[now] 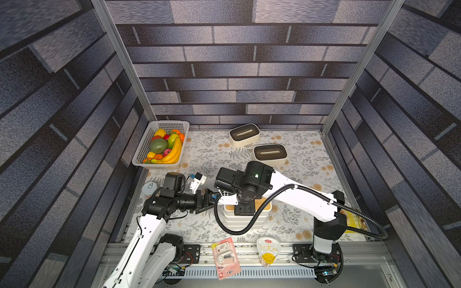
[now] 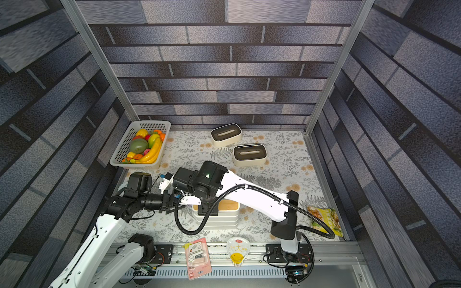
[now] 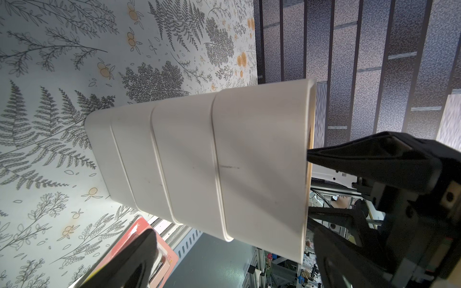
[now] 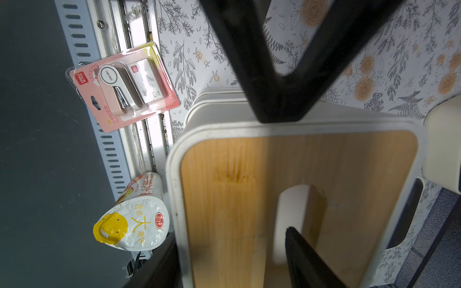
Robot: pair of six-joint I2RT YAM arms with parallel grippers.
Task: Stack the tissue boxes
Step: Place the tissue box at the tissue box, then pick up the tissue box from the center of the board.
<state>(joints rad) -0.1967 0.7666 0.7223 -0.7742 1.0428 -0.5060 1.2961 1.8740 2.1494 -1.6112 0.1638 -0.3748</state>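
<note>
- In both top views, the stack of four white rectangular tissue boxes [image 1: 244,223] [image 2: 217,222] stands at the lower middle of the frame on the leaf-printed tabletop [image 1: 212,154]. Its light wood lid [image 1: 265,203] faces up, and its long axis runs left to right.
- Two cream rounded tissue boxes with dark brown lids [image 1: 244,134] [image 1: 270,153] lie at the upper middle, well apart from the stack. Their slots face up and their long axes run roughly left to right, the farther one slightly slanted.
- The right hand [image 1: 245,209] sits on the wood lid. The left hand [image 1: 212,202] is spread wide and empty, just left of the stack.
- In the left wrist view, the stack [image 3: 224,162] shows four tiers nested squarely.
- In the right wrist view, the right hand [image 4: 282,174] straddles the lid, one finger at the oblong slot [image 4: 296,207] and the other over the long rim. I cannot tell whether it clamps the lid or has let go.
- The step in hand seems to be seating the wood-lidded box. The next move likely calls for a straight lift clear of the slot, then a reach to the brown-lidded boxes.
</note>
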